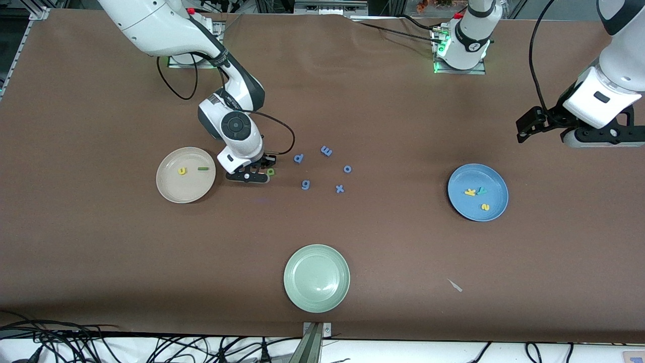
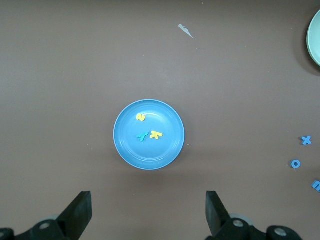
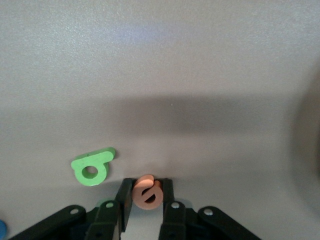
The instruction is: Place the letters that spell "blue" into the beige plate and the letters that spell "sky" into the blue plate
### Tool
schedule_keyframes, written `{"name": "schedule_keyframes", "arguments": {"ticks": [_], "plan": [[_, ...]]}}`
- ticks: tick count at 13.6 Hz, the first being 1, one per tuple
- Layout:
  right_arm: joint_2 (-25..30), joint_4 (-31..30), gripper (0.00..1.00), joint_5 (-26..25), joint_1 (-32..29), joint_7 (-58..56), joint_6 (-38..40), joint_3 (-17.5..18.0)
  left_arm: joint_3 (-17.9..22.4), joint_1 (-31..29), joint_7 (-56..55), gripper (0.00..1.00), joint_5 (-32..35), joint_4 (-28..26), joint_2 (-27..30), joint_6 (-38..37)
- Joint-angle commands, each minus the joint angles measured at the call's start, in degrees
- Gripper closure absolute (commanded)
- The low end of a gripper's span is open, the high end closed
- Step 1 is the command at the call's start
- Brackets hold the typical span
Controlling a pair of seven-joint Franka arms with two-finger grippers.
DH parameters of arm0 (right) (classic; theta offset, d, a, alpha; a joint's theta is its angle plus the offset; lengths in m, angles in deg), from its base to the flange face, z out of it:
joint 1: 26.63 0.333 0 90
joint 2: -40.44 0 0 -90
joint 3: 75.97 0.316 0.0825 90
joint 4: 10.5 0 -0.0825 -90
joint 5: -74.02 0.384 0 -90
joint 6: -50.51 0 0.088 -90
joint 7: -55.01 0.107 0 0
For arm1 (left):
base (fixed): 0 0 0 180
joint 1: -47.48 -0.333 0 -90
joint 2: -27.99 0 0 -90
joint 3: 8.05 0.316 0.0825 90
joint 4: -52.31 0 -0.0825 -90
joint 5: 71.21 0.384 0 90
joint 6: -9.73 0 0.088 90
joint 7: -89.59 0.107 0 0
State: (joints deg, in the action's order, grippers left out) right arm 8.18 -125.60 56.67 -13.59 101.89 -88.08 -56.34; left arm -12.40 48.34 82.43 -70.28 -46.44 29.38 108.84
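Beside the round cream-beige plate (image 1: pixel 186 175) toward the surface's middle, the right gripper (image 3: pixel 146 196) has its jaws closed on the small orange foam "e" (image 3: pixel 147 192), olive-green foam "b" (image 3: pixel 92 167) alongside; left gripper (image 2: pixel 147 212) waits wide open, empty, above the blue plate (image 2: pixel 149 134).

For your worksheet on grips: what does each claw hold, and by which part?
Right claw pinches the orange "e" across its sides, on the table. Left claw is open, holding nothing.

We see even, bright overhead light on the brown table (image 1: pixel 383 242), with soft shadows under both arms. The right wrist view looks washed out; a dim band of shadow crosses its middle.
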Motion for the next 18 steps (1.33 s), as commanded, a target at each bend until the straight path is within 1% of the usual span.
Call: {"name": "schedule_keyframes", "arguments": {"ticks": [1,2,4,5,9,11,12,14,15,16,17,18], "plan": [[2.2,-0.4,0.75,-1.1,-0.3,-0.9,1.6,-0.5,1.1,0.9,0.0,0.00,-1.7,-1.1,1.1,0.2],[3.5,0.0,0.75,-1.0,-0.4,-1.7,4.2,-0.6,1.0,1.0,0.1,0.00,-1.7,-0.7,0.9,-0.6],[6.0,0.4,0.75,-0.8,-1.8,-8.3,7.8,-0.7,0.9,0.9,0.1,0.00,-1.7,0.8,0.0,-2.1],[7.3,-0.2,0.75,-0.8,-2.6,-13.0,9.2,-1.9,0.9,0.9,-0.1,0.00,-1.7,0.8,0.0,-2.6],[14.8,-3.8,0.74,-0.8,-3.6,-32.4,13.0,-9.1,0.7,1.0,0.0,0.00,-1.7,0.8,0.1,-3.7],[15.3,-4.4,0.71,-0.8,-3.8,-39.5,12.4,-13.3,0.6,1.0,-0.2,0.00,-1.7,0.9,0.2,-4.5],[15.2,-5.1,0.58,-0.7,-3.9,-41.2,11.0,-14.2,0.7,0.9,0.1,0.00,-1.7,0.9,0.1,-4.5],[15.2,-6.1,0.18,-0.4,-3.9,-40.3,9.6,-14.4,0.7,0.7,0.3,0.00,-1.7,0.9,0.2,-4.5],[15.2,-6.0,0.14,-0.2,-3.9,-39.6,9.7,-14.2,0.7,0.7,0.2,0.00,-1.7,0.9,0.1,-4.5],[15.1,-6.0,0.14,-0.1,-3.9,-37.3,9.9,-13.6,0.7,0.6,0.3,0.00,-1.7,0.9,0.1,-4.5],[14.8,-5.8,0.14,0.0,-3.9,-33.8,10.1,-11.7,0.7,0.6,0.2,0.00,-1.7,0.9,0.1,-4.6],[14.2,-5.6,0.14,0.0,-3.8,-28.3,10.2,-8.7,0.7,0.5,0.3,0.00,-1.7,0.9,0.1,-5.2]]}}
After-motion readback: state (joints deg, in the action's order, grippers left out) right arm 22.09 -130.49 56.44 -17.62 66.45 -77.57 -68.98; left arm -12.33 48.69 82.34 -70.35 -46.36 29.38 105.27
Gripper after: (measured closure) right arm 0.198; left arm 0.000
